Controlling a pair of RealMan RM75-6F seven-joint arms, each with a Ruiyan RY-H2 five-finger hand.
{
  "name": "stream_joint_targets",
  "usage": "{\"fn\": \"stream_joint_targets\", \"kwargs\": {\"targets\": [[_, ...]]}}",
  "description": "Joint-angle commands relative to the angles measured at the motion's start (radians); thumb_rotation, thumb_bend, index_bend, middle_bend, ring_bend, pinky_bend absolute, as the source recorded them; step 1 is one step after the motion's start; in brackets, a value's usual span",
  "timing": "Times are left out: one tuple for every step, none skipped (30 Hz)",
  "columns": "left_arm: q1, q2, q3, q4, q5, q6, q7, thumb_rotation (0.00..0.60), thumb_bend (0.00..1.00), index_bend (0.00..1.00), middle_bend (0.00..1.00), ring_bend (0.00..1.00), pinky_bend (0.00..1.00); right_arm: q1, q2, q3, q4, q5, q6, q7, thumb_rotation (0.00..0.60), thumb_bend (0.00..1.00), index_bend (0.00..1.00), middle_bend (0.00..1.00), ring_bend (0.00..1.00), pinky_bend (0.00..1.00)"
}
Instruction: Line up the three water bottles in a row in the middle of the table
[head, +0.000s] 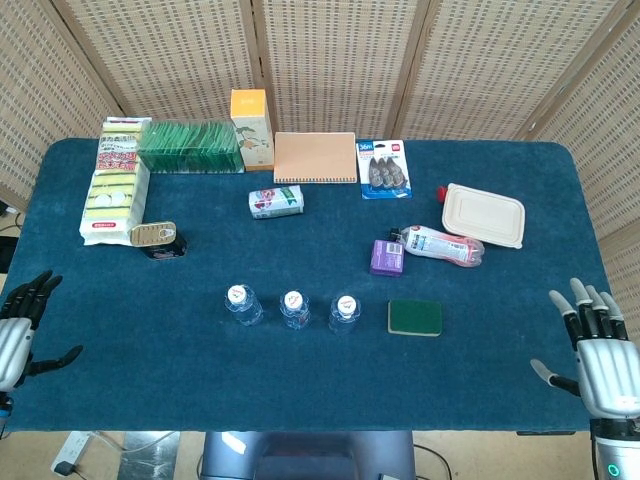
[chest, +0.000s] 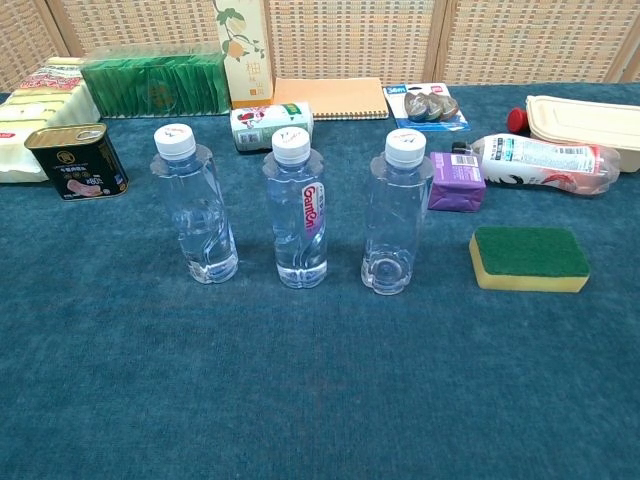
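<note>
Three clear water bottles with white caps stand upright in a row on the blue table: the left bottle (head: 241, 304) (chest: 196, 206), the middle bottle (head: 294, 308) (chest: 296, 210) and the right bottle (head: 344, 312) (chest: 396, 214). My left hand (head: 16, 336) hangs at the table's near left edge, fingers apart, holding nothing. Off the near right corner my right hand (head: 603, 357) is spread and empty. Neither hand shows in the chest view.
A green sponge (head: 415, 317) lies right of the row. Behind are a purple box (head: 386, 257), a lying bottle (head: 442, 244), a beige lunch box (head: 484, 215), a tin can (head: 155, 236), a small carton (head: 276, 201), a notebook (head: 315, 157) and packets at the back left.
</note>
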Motion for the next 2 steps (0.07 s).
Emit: {"fn": "stream_joint_targets", "kwargs": {"targets": [[0.03,-0.012,-0.003,0.022,0.038,0.026,0.016,0.6,0.18,0.0,0.0,0.0,0.0,-0.006,0.01,0.001,-0.02,0.012,-0.005,-0.018,0.528,0.0,0.14,0.0,0.0,0.0],[0.033,-0.016,-0.007,0.03,0.043,0.027,0.012,0.6,0.18,0.0,0.0,0.0,0.0,-0.006,0.012,0.001,-0.023,0.011,-0.005,-0.019,0.527,0.0,0.14,0.0,0.0,0.0]]}}
